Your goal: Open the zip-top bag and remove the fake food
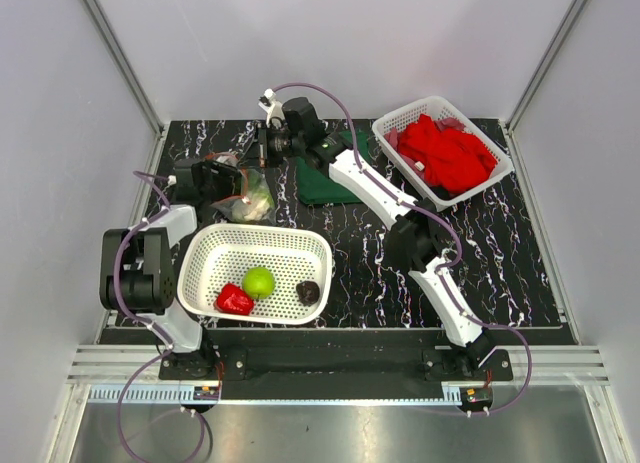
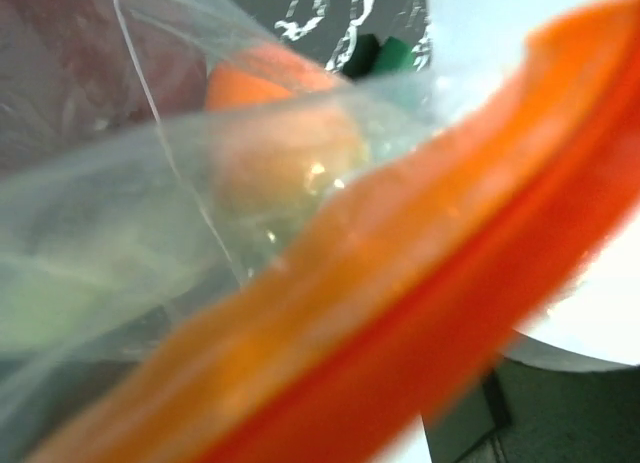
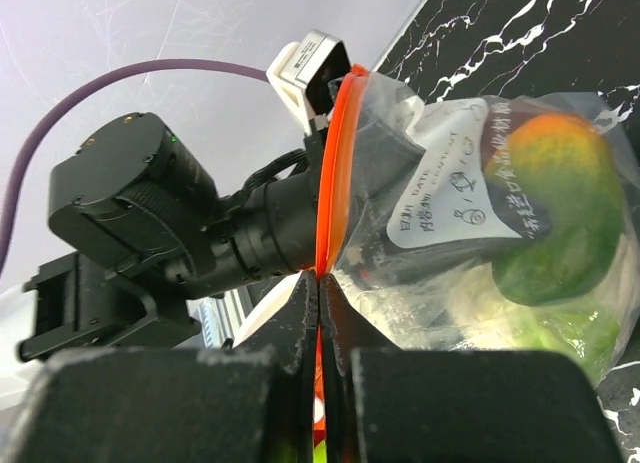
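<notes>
Nearest, in white perforated plastic basket (image 1: 255,228): round green apple (image 1: 259,281), red pepper (image 1: 234,300), small dark piece (image 1: 308,292). Just beyond, over black white-veined tabletop (image 1: 480,253), clear crinkly zip-top bag (image 1: 250,198) with red-orange zip strip (image 3: 335,163) and white printed label (image 3: 450,193); holds orange-green mango (image 3: 555,198) and pale cauliflower (image 3: 470,303). Right pincer (image 3: 319,283) pinched tight on zip strip. Left pincer (image 1: 235,183) against bag, tips hidden by plastic; open, exact spread impossible to tell.
</notes>
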